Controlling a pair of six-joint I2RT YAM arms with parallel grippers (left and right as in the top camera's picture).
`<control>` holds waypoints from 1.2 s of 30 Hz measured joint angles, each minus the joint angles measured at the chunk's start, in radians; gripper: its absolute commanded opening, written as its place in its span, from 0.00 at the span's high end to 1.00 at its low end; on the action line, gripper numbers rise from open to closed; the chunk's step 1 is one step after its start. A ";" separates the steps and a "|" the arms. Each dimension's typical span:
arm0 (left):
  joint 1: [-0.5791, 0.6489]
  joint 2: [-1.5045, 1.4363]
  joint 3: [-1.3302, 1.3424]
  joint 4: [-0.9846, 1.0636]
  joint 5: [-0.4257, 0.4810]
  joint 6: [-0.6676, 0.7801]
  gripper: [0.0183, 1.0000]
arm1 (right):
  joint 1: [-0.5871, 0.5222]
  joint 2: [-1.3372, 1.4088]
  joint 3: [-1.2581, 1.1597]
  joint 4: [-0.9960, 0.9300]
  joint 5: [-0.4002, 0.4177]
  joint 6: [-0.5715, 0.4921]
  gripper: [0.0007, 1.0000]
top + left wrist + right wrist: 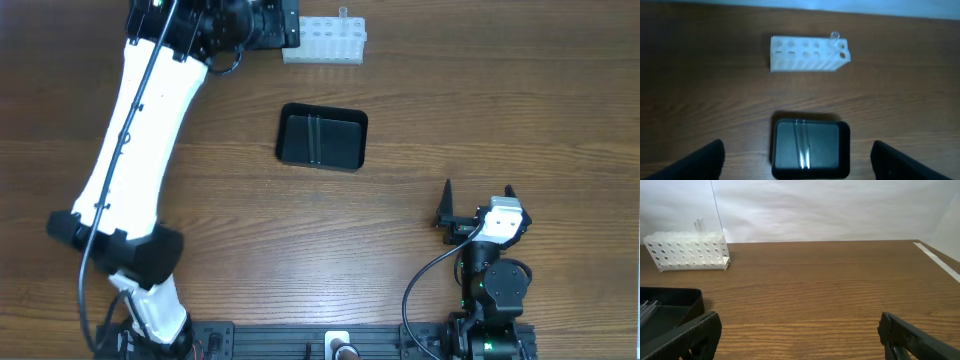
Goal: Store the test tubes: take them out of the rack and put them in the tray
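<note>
The white rack (325, 42) stands at the table's far edge, with one clear test tube (343, 14) upright in a hole near its right end. In front of it sits the black tray (345, 155), with clear tubes (315, 138) lying side by side in it. My left gripper (285, 30) is lifted high by the rack's left end. It is open and empty, and its view looks down on the rack (807, 54), the standing tube (834, 37) and the tray (840, 150). My right gripper (478, 190) is open and empty, low near its base, far from the tray (670, 300).
Bare wooden tabletop surrounds the tray and the rack (690, 252). A white wall rises behind the table's far edge. A strip of pale tape (937, 260) runs along the table's right side.
</note>
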 measured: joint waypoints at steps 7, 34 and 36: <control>0.000 -0.206 -0.329 0.201 0.000 -0.002 0.00 | 0.000 0.000 0.000 0.000 0.000 0.000 0.01; 0.123 -0.959 -1.446 1.035 -0.058 -0.002 0.00 | 0.000 0.000 0.000 0.000 0.000 0.000 0.01; 0.151 -1.018 -1.505 1.078 -0.061 -0.002 0.00 | 0.000 0.000 0.000 0.000 0.000 0.000 0.01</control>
